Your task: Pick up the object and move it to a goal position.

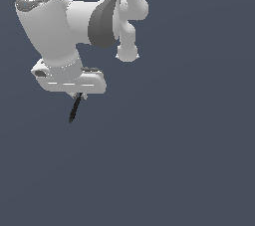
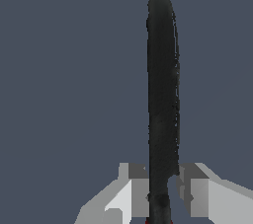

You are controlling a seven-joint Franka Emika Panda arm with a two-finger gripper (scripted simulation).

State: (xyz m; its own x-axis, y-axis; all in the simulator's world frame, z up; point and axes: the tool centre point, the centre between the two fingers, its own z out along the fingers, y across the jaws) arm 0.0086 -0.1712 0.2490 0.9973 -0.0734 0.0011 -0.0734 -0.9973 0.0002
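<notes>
Against plain slate-grey backdrop, tool (image 2: 159,188) pinching thin black knife (image 2: 162,85) near red end; probably light, stiff, slip-prone.

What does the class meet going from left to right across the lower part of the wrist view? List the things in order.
Pale finger of the gripper → black knife clamped between the fingers → the other pale finger.

Apart from the task's own things and the robot, only a flat, dark blue-grey backdrop (image 1: 189,160) showed in both views, plain and unmarked, with no edge, corner or other thing visible.
</notes>
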